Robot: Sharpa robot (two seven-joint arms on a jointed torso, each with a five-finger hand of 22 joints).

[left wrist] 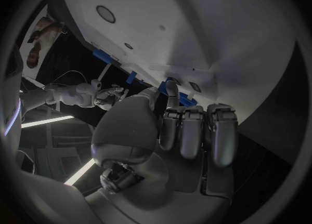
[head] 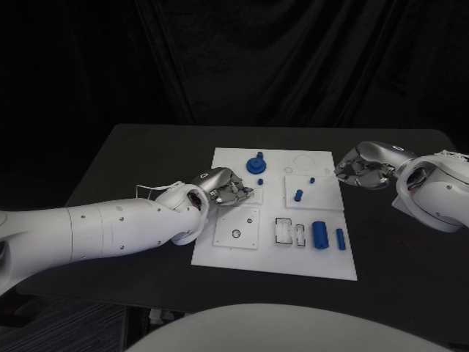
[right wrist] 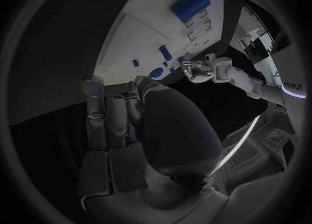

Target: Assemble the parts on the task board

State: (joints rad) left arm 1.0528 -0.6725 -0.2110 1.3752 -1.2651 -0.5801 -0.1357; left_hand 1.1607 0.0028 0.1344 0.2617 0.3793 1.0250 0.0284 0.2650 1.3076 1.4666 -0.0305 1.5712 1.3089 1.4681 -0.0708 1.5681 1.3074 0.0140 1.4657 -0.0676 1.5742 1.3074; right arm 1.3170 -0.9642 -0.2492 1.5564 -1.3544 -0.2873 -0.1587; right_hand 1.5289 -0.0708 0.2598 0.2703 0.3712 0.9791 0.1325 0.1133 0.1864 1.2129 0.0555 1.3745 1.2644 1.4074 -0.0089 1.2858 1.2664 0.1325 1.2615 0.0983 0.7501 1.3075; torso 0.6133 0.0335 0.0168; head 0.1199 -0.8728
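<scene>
Two hands hovering at task board (head: pixel 226 253) edges: left hand (head: pixel 226 186) pinching a small blue part and right hand (head: pixel 363 167) curling empty; other blue parts (head: pixel 319 234) awaiting a careful pinch.

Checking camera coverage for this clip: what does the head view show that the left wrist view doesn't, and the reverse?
Head view alone: the whole task board from above, with the large blue cylinder and the blue knob. Left wrist view alone: the left hand from behind, fingers curled, holding a small blue part. Both: the board, the left hand at its edge, and the right hand.
</scene>
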